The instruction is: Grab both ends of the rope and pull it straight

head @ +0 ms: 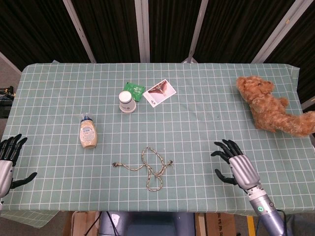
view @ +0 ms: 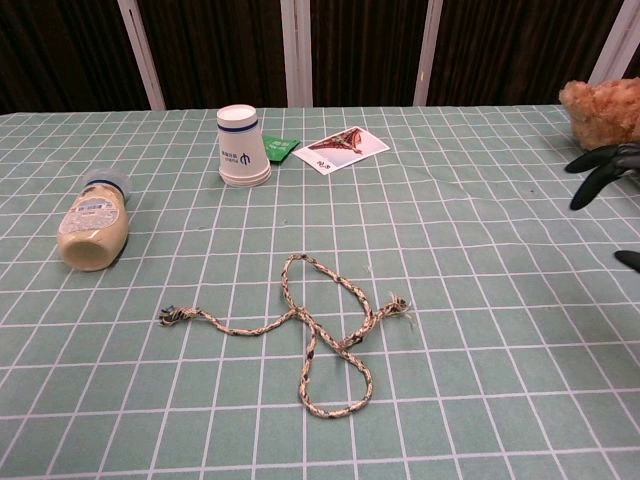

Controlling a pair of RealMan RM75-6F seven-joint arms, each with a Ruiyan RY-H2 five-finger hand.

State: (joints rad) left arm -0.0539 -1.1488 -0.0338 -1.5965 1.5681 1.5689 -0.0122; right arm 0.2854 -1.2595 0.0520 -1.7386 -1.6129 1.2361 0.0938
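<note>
A thin speckled beige braided rope (head: 146, 168) is seen lying in loose crossing loops on the green checked cloth-covered surface (head: 206, 98), near its front edge at about 6 o'clock from the middle. One frayed end (view: 172, 317) points toward 9 o'clock, the other frayed end (view: 399, 307) toward 3 o'clock, with a loop hanging down toward 6 o'clock between them. Neither end is touched.

The right robot hand (head: 237, 165) is held above the surface at about 3 o'clock of the rope, well apart from it, with fingers spread and nothing gripped. The left robot hand (head: 7, 160) is seen at the surface's left edge, at about 9 o'clock of the rope, also spread and empty, and well apart from the rope.

The step in hand is judged to be the approach, before any grasp. Next, each robot hand would need to be brought to the frayed end on its own side and the fingers closed around the thin cord lying flat on the cloth; a low, precise pinch is likely called for. Only then can the ends be drawn outward toward 9 and 3 o'clock.
</note>
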